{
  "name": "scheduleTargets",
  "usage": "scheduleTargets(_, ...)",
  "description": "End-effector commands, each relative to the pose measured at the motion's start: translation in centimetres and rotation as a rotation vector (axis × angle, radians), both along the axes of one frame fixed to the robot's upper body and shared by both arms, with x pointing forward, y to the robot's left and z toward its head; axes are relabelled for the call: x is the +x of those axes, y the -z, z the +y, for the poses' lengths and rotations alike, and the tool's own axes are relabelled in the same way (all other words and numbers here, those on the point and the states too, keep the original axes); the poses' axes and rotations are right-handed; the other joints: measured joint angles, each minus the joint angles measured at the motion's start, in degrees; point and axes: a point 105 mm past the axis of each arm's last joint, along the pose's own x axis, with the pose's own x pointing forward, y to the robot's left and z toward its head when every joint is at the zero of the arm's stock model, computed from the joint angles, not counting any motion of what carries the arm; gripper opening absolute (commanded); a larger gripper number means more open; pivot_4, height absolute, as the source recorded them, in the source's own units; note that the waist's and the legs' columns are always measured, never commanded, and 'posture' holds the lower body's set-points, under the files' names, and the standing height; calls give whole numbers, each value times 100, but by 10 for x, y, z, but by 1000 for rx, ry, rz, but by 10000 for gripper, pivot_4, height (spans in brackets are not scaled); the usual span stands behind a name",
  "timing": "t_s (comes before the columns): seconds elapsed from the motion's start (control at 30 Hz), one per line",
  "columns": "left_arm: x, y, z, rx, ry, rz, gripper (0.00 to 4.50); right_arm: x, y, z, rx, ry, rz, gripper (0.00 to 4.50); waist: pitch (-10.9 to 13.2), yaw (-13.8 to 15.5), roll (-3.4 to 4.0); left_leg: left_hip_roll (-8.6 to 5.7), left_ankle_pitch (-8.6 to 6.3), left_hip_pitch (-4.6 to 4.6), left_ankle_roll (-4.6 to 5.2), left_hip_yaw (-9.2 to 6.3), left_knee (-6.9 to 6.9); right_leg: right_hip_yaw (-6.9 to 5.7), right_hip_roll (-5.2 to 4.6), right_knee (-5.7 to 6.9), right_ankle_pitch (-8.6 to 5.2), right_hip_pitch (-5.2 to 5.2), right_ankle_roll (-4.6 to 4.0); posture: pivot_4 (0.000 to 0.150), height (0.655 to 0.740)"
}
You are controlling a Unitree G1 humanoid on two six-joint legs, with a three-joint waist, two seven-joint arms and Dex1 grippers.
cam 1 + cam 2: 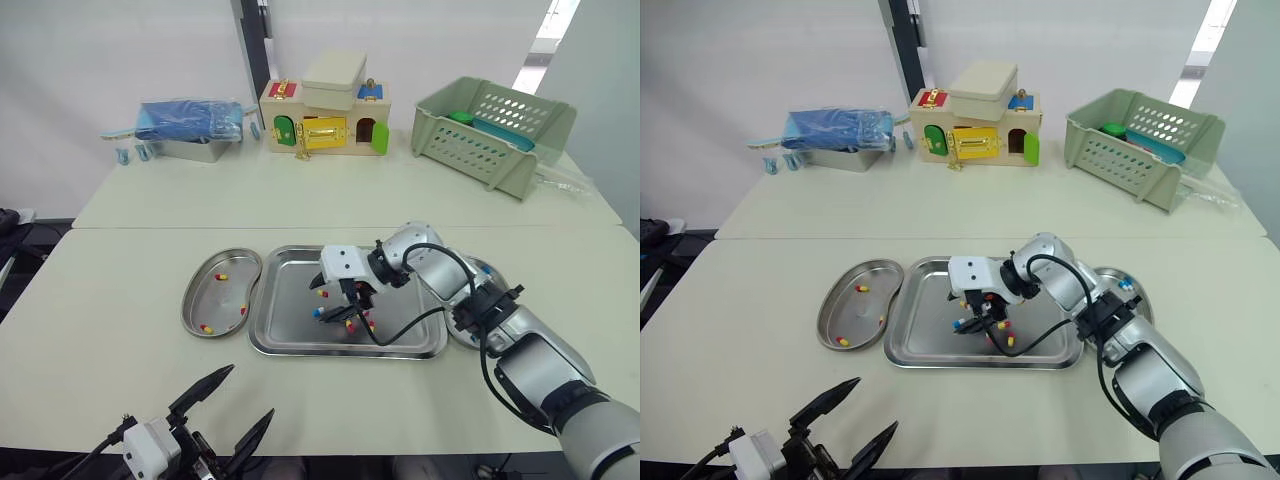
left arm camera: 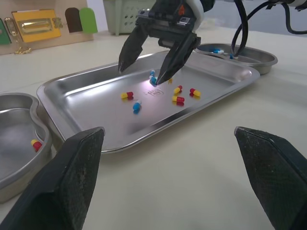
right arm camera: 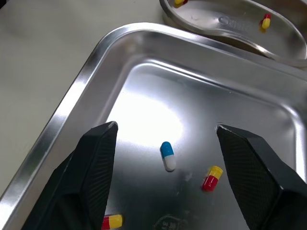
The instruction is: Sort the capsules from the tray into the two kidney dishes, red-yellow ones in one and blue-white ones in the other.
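Right gripper (image 3: 165,125) is hovering released over blue-white capsule (image 3: 167,156); its long axis is seemingly lying crosswise to the closing line. Left gripper (image 1: 249,391) is idling open, farther off.

The right arm (image 1: 520,340) reaches in from the tray's (image 1: 290,300) right side, elbow bent and forearm angled across its right rim. Its wrist tips the right hand (image 1: 350,318) downward over the tray's middle, fingers spread wide, tips just above the tray floor, gripping nothing. The left hand (image 1: 250,392) sits low, well short of the tray's near-left corner, fingers splayed apart and pointing toward the tray, empty.
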Motion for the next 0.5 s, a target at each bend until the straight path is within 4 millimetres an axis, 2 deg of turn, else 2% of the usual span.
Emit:
scheduleTargets(0.03,-3,-1,1,2,-11,-20,45000,4,-4,7,-6,-32,-62,33664,0,0,0,0,0,0,0,0,0,0,0,0,0,0,0,1500,7400)
scheduleTargets(0.1,-3,0,1,3,-14,-22,45000,6,0,8,-14,-31,-69,29384,0,0,0,0,0,0,0,0,0,0,0,0,0,-1,0,1500,7400)
scheduleTargets(0.2,-5,2,3,5,-17,-20,45000,8,6,6,-30,-28,-73,20191,0,0,1,0,0,0,0,1,0,0,0,0,0,-1,0,1500,7400)
scheduleTargets(0.5,-9,4,3,9,-20,-18,45000,14,24,2,-71,-6,-75,20191,0,-10,1,0,0,3,0,1,-1,1,0,1,0,-2,0,1500,7400)
